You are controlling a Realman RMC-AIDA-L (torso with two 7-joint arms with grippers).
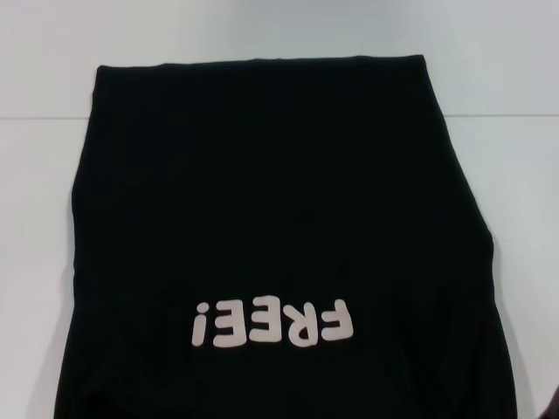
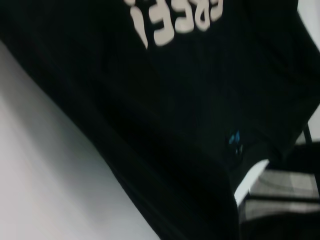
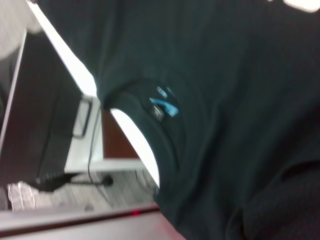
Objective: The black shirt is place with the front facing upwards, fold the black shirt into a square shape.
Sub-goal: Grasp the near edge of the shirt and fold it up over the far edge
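Observation:
The black shirt (image 1: pixel 279 201) lies on the white table, front up, its near end held up by both grippers, and fills most of the head view. Its cream "FREE!" lettering (image 1: pixel 272 323) reads upside down near the table's front edge. The hem is at the far end, and the long sides look straight, with no sleeves sticking out. In the left wrist view I see the shirt (image 2: pixel 165 100) close up with its blue neck label (image 2: pixel 234 139). The right wrist view shows the shirt (image 3: pixel 235 100), its collar and the same label (image 3: pixel 164 106). Neither gripper shows in any view.
White table (image 1: pixel 35 175) is bare to the left, right and beyond the shirt. The right wrist view shows the table's front edge (image 3: pixel 65 50), with a dark cabinet (image 3: pixel 40 115) and floor past it.

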